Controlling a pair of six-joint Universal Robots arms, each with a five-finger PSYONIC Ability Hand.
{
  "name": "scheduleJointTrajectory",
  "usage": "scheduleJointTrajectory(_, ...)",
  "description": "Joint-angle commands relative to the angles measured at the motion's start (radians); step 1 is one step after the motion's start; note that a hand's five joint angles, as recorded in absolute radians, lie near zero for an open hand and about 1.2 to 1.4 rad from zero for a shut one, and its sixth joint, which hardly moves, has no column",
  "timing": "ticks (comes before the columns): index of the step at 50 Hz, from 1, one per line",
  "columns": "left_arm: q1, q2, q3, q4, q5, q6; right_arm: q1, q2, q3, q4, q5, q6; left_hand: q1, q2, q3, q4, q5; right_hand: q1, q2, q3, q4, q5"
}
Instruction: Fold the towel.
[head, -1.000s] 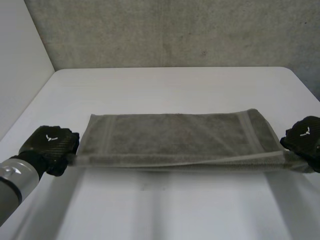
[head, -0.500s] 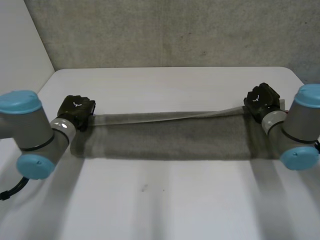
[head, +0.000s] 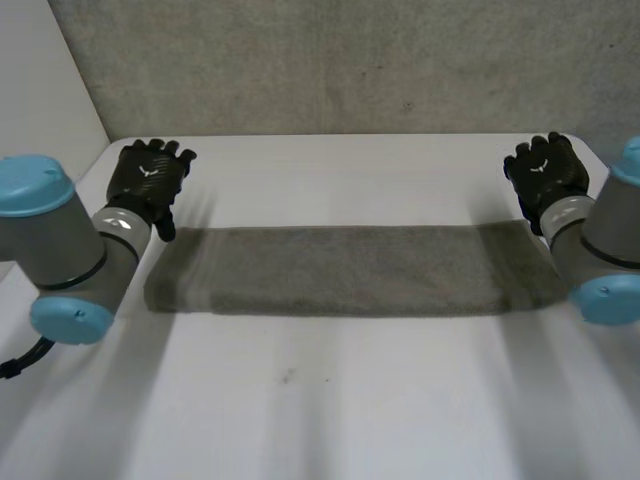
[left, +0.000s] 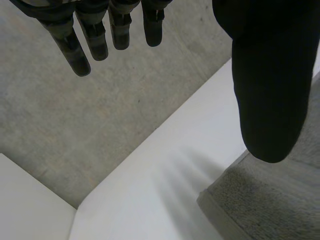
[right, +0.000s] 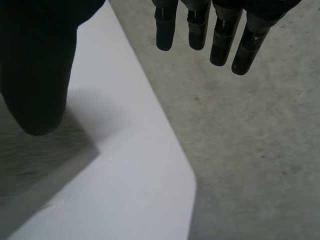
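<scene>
The towel (head: 330, 270) lies flat on the white table (head: 330, 420) as a long, narrow folded band, running from side to side. The left hand (head: 148, 175) hovers just beyond the towel's far left corner, its fingers (left: 80, 50) straight, set wide from the thumb (left: 270, 75) and holding nothing. The right hand (head: 545, 172) hovers beyond the far right corner (likewise spread wide and empty).

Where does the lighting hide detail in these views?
Head view: no glare on the white table or the towel. Left wrist view: the left hand has a featureless black thumb, and the towel weave is legible. Right wrist view: the right hand is likewise black, and the towel corner is dim.
</scene>
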Motion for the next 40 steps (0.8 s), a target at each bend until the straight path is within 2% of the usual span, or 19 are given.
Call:
scheduleJointTrajectory(1, -0.008, 0.163, -0.240, 0.027, 0.007, -0.076, -0.113, -0.129, 0.173, 0.250, -0.128, 0.030, -0.002, 0.008, 0.008, 0.006, -0.028, -0.034, -0.051, -0.040, -0.061, -0.057)
scheduleJointTrajectory(5, -0.009, 0.178, -0.321, 0.067, 0.008, -0.119, -0.156, -0.143, 0.210, 0.297, -0.160, 0.054, -0.002, 0.008, 0.008, 0.006, -0.028, 0.002, -0.015, -0.004, -0.025, -0.022)
scheduleJointTrajectory(10, -0.009, 0.180, -0.394, 0.148, 0.010, -0.133, -0.224, -0.129, 0.242, 0.271, -0.228, 0.109, -0.002, 0.008, 0.008, 0.006, -0.028, 0.220, 0.203, 0.214, 0.193, 0.196)
scheduleJointTrajectory(12, -0.011, 0.180, -0.401, 0.168, 0.010, -0.133, -0.245, -0.077, 0.251, 0.220, -0.272, 0.117, -0.002, 0.008, 0.008, 0.006, -0.028, 0.395, 0.378, 0.389, 0.368, 0.372)
scheduleJointTrajectory(15, -0.011, 0.181, -0.404, 0.187, 0.010, -0.133, -0.250, -0.055, 0.251, 0.196, -0.278, 0.116, -0.002, 0.008, 0.008, 0.006, -0.028, 0.482, 0.465, 0.476, 0.454, 0.458)
scheduleJointTrajectory(17, -0.009, 0.181, -0.403, 0.188, 0.010, -0.135, -0.264, -0.032, 0.251, 0.162, -0.280, 0.108, -0.002, 0.008, 0.008, 0.006, -0.028, 0.683, 0.666, 0.677, 0.655, 0.659)
scheduleJointTrajectory(18, -0.009, 0.181, -0.403, 0.188, 0.010, -0.135, -0.264, -0.032, 0.251, 0.162, -0.280, 0.108, -0.002, 0.008, 0.008, 0.006, -0.028, 0.684, 0.667, 0.678, 0.657, 0.660)
scheduleJointTrajectory(20, -0.003, 0.181, -0.406, 0.188, 0.010, -0.135, -0.281, -0.012, 0.241, 0.136, -0.286, 0.109, -0.002, 0.008, 0.008, 0.006, -0.028, 1.151, 1.134, 1.145, 1.124, 1.128)
scheduleJointTrajectory(24, -0.001, 0.181, -0.407, 0.188, 0.010, -0.136, -0.293, 0.000, 0.228, 0.113, -0.286, 0.114, -0.002, 0.008, 0.008, 0.006, -0.028, 1.188, 1.171, 1.182, 1.161, 1.164)
scheduleJointTrajectory(29, -0.003, 0.181, -0.410, 0.188, 0.008, -0.138, -0.337, -0.020, 0.210, 0.107, -0.242, 0.112, -0.002, 0.008, 0.008, 0.006, -0.028, 1.188, 1.171, 1.182, 1.161, 1.164)
scheduleJointTrajectory(30, -0.005, 0.181, -0.412, 0.188, 0.008, -0.138, -0.351, -0.032, 0.204, 0.102, -0.202, 0.105, -0.002, 0.008, 0.008, 0.006, -0.028, 1.188, 1.171, 1.182, 1.161, 1.164)
scheduleJointTrajectory(31, -0.005, 0.181, -0.412, 0.188, 0.008, -0.138, -0.351, -0.032, 0.204, 0.102, -0.202, 0.105, -0.002, 0.008, 0.008, 0.006, -0.028, 1.188, 1.171, 1.182, 1.161, 1.164)
scheduleJointTrajectory(33, -0.009, 0.181, -0.412, 0.188, 0.008, -0.138, -0.362, -0.052, 0.186, 0.082, -0.102, 0.090, -0.002, 0.008, 0.008, 0.006, -0.028, 1.188, 1.171, 1.182, 1.161, 1.164)
scheduleJointTrajectory(34, -0.009, 0.181, -0.412, 0.188, 0.008, -0.138, -0.362, -0.052, 0.185, 0.082, -0.102, 0.089, -0.002, 0.008, 0.008, 0.006, -0.028, 1.188, 1.171, 1.182, 1.161, 1.164)
scheduleJointTrajectory(36, -0.011, 0.183, -0.414, 0.188, 0.008, -0.138, -0.368, -0.074, 0.178, 0.052, -0.033, 0.050, -0.002, 0.008, 0.008, 0.006, -0.028, 1.188, 1.171, 1.182, 1.161, 1.164)
scheduleJointTrajectory(40, -0.012, 0.183, -0.414, 0.188, 0.008, -0.136, -0.362, -0.115, 0.184, 0.035, -0.004, -0.007, -0.002, 0.008, 0.008, 0.006, -0.028, 1.188, 1.171, 1.182, 1.161, 1.164)
